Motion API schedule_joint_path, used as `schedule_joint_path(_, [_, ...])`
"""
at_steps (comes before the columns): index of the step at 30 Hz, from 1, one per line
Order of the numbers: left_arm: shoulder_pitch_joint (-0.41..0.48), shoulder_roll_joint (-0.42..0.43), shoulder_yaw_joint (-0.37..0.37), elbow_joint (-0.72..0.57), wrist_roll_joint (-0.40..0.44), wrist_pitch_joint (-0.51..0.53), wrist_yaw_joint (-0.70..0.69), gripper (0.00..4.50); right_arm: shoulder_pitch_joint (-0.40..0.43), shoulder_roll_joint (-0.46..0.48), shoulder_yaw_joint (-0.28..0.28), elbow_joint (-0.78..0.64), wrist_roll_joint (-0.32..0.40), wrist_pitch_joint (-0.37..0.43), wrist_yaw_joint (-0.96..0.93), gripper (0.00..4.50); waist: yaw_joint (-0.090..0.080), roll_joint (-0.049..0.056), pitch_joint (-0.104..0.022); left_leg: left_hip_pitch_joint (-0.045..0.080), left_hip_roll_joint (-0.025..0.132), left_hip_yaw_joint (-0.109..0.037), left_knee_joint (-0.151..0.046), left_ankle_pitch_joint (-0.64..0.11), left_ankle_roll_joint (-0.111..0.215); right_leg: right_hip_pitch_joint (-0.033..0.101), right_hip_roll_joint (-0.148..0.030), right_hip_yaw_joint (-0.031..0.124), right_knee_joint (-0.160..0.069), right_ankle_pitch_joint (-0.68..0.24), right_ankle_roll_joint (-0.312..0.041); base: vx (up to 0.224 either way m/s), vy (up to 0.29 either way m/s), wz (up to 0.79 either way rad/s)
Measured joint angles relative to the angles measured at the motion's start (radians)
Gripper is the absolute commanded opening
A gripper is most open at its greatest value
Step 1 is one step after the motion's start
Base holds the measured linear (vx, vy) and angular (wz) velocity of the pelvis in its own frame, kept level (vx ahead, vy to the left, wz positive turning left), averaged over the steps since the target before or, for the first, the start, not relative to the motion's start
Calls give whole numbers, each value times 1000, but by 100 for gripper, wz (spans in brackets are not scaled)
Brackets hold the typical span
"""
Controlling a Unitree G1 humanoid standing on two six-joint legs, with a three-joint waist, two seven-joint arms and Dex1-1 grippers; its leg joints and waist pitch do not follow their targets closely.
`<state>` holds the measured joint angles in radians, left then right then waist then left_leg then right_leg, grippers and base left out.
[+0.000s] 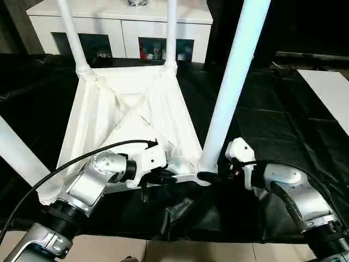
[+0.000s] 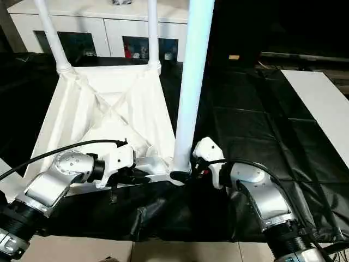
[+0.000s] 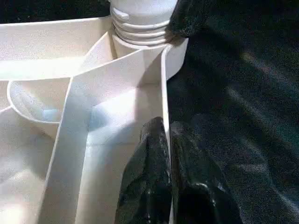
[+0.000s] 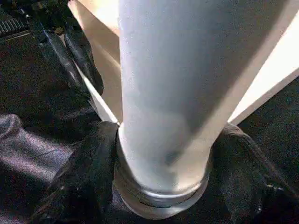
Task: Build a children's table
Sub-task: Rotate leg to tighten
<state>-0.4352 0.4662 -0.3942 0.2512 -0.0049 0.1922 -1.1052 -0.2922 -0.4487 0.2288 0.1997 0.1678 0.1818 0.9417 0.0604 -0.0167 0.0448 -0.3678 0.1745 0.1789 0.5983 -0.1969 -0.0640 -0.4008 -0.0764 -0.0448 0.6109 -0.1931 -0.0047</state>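
1. A white leg (image 1: 16,150) rises from the tabletop's near left corner, cut off by the frame edge.
2. The tabletop (image 1: 117,117) lies upside down on a black sheet (image 1: 272,125), ribbed underside up; it serves as the landmark here.
3. The left gripper (image 3: 168,154) is clenched on the tabletop's near edge wall, one black finger (image 3: 147,172) inside the rim and the other outside it, just left of the near right corner.
4. Two more legs stand upright in the tabletop's far corners, one at far left (image 1: 73,38) and one at far right (image 1: 171,33).
5. A fourth leg (image 1: 232,82) stands in the tabletop's near right corner socket, leaning slightly to the right.
6. The right gripper (image 4: 161,186) sits at that leg's base, a finger (image 4: 81,177) on each side of it and touching it; it is grasping the leg just above the socket.
7. Beyond the tabletop's far edge stands a white cabinet (image 1: 125,22) with glass-fronted compartments.
8. A white panel (image 1: 327,93) lies well to the tabletop's right on the sheet.
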Motion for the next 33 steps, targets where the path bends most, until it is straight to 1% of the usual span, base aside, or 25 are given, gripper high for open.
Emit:
schedule_joint_path(3, [6,3,5,-6,2,7,10,0,2,30,-6,21,-7,-22,-28,266,-2,-2,-1,1,0,0,0,0,0,0,0,0,0,0,0,0,0,0])
schedule_joint_path(6, [6,-24,14,-1,20,36,60,0,2,105,-31,64,-11,-28,-133,265,-16,-4,-2,2,0,0,1,0,-1,2,1,1,1,1,-2,0,0,0])
schedule_joint_path(7, [3,-43,22,9,25,50,85,0,-1,133,-43,82,-14,-27,-178,264,-20,-4,-3,3,0,0,1,0,-1,3,1,1,1,2,-3,0,0,0])
schedule_joint_path(8, [-6,-77,34,28,34,75,125,0,-13,181,-54,107,-26,-19,-261,264,-27,-4,-3,3,0,0,1,1,-1,4,1,1,1,2,-3,0,0,0])
schedule_joint_path(10, [-47,-144,41,81,64,123,211,0,-47,268,-96,162,-55,3,-435,264,-37,-5,-3,5,0,0,2,2,-3,4,0,1,1,1,-2,0,0,0])
schedule_joint_path(12, [-93,-218,41,141,91,156,307,0,-87,351,-135,209,-79,31,-619,264,-42,-4,-3,8,-1,-1,2,2,-3,3,0,0,-1,1,-2,0,0,0])
schedule_joint_path(15, [-142,-295,40,221,111,169,414,0,-130,409,-159,261,-102,52,-775,264,-39,-3,-4,10,-2,-1,2,2,-3,5,0,1,-1,1,-2,0,0,0])
schedule_joint_path(17, [-184,-353,48,300,118,167,493,0,-183,439,-178,333,-134,37,-870,264,-31,-1,-5,9,-3,-1,2,2,-3,5,0,2,-1,1,-2,0,0,0])
schedule_joint_path(18, [-195,-370,49,321,119,164,516,0,-200,441,-182,356,-142,33,-890,264,-29,-2,-5,8,-3,-1,2,2,-3,5,0,2,-1,1,-2,0,0,0])
schedule_joint_path(21, [-214,-384,51,357,125,147,534,0,-219,444,-188,394,-145,7,-906,264,-25,0,-5,8,-2,-1,2,2,-3,6,0,2,-1,2,-1,0,0,0])
schedule_joint_path(23, [-215,-375,48,358,128,135,532,0,-213,437,-189,393,-145,-15,-883,334,-22,1,-6,7,-2,-1,1,2,-3,5,0,2,-1,3,0,0,0,0])
schedule_joint_path(25, [-215,-363,46,352,131,129,532,0,-192,429,-188,370,-145,-33,-837,336,-21,1,-6,4,-2,-1,-1,2,-3,3,0,1,-1,4,0,0,0,0])
schedule_joint_path(26, [-215,-354,52,353,133,122,535,0,-177,429,-177,351,-145,-41,-811,347,-25,1,-5,1,-1,-2,-1,2,-3,2,0,1,-1,5,0,0,0,0])
schedule_joint_path(27, [-215,-335,62,353,140,113,545,0,-161,430,-152,323,-142,-43,-770,375,-36,0,-5,1,0,-2,-1,2,-3,-1,2,1,-1,6,1,0,0,0])
schedule_joint_path(29, [-210,-306,67,341,145,108,544,0,-133,415,-102,261,-136,-42,-699,385,-44,0,-4,0,0,-7,-1,2,-3,-3,2,-3,-1,6,2,0,0,0])
schedule_joint_path(31, [-196,-296,60,314,150,103,526,0,-121,384,-77,210,-126,-29,-644,393,-42,1,-4,0,0,-7,-2,1,-4,-3,2,-3,-1,7,1,0,0,0])
schedule_joint_path(33, [-176,-263,40,278,157,78,492,0,-95,314,-57,141,-118,-13,-564,393,-33,1,-3,0,0,-7,-3,1,-4,-4,2,-3,-3,7,1,0,0,0])
